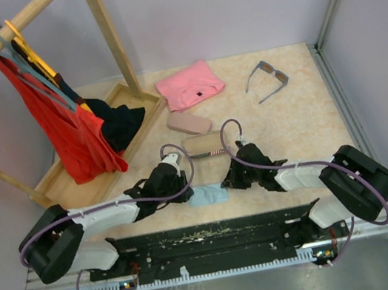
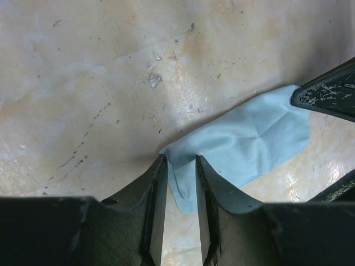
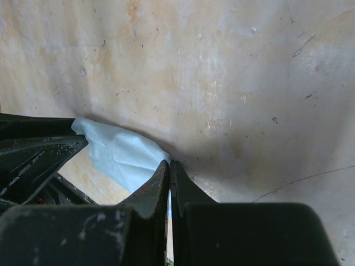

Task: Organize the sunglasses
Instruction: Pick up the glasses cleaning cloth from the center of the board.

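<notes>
The left tool [image 2: 177, 162], jaws apart, straddles one corner of the cloth [image 2: 249, 138], while the right tool [image 3: 170, 164] is clamped on its opposite edge.

A light blue cloth [image 1: 208, 195] lies near a tan case [image 1: 203, 145].

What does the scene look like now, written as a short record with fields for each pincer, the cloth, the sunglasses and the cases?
left pincer: open, a corner of the light blue cloth between its fingers
right pincer: shut on the opposite edge of the cloth
cloth: on the table, between the two pincers
sunglasses: one grey-blue pair in view, far right of the table, untouched
cases: pink case and beige case mid-table, apart from the sunglasses
</notes>
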Controlling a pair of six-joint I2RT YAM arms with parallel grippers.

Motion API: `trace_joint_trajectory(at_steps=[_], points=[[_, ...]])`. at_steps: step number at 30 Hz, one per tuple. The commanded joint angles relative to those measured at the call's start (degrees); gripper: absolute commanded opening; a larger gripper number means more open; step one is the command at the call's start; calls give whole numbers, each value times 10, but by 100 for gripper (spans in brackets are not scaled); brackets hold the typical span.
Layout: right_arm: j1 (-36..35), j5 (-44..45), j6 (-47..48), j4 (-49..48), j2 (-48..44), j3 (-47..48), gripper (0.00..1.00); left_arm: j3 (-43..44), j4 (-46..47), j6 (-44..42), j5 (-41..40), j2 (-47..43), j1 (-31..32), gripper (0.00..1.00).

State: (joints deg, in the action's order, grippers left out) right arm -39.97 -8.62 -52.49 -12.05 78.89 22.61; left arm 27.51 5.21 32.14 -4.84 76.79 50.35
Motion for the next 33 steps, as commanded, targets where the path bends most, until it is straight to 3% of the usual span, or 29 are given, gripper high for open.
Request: trace_joint_trajectory(at_steps=[1, 5, 13, 25, 33], points=[[2, 20, 23, 39, -1, 10, 0, 7, 20, 2, 6, 10, -3, 29], [2, 19, 26, 41, -5, 8, 0, 9, 26, 2, 10, 13, -3, 17], [2, 14, 46, 44, -26, 12, 0, 19, 9, -6, 5, -7, -4, 0], [2, 21, 85, 38, -109, 15, 0, 16, -13, -34, 15, -78, -4, 0], [2, 71, 102, 54, -148, 39, 0, 31, -6, -52, 6, -74, -6, 0]])
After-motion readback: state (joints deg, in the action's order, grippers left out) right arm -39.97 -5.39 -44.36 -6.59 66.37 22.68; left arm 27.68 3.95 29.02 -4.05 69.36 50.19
